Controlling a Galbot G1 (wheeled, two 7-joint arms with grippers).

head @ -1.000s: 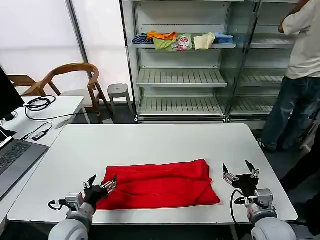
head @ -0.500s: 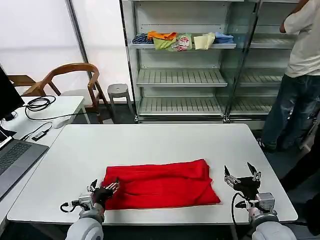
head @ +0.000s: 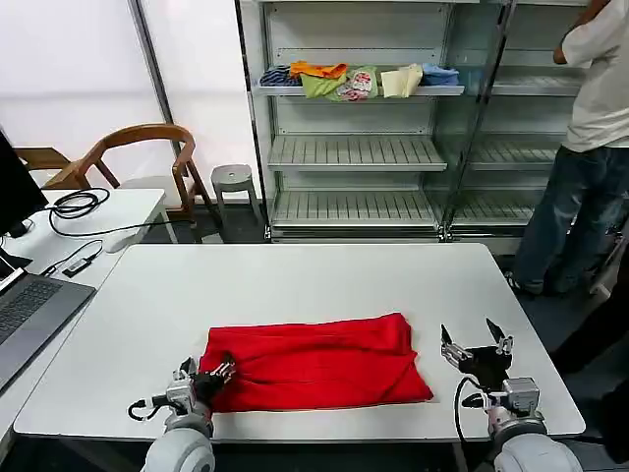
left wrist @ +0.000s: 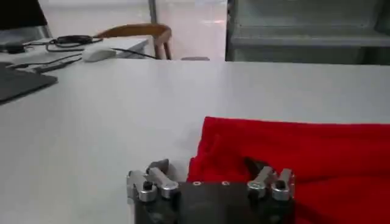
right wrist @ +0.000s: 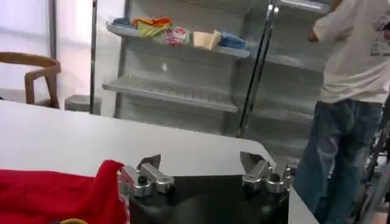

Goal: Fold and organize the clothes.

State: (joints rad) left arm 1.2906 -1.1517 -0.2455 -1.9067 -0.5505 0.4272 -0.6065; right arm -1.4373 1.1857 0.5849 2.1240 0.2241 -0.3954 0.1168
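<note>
You have a white table [head: 295, 285] up front, a laptop [head: 29, 315] and coiled black cable [head: 74, 205] on the side desk, a wooden chair [head: 147, 157], grey stool [head: 233, 180], and folded garments [head: 354, 79] on the shelving unit [head: 354, 152]

Soft matt red cloth T-shirt [head: 314, 362], smooth white table [head: 295, 280] — faintly glossy, wooden chair [head: 138, 147]

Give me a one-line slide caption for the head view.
Bright red cotton T-shirt lies folded on the white table; closed left tool at its near-left corner, open right tool just beyond its right edge.
</note>
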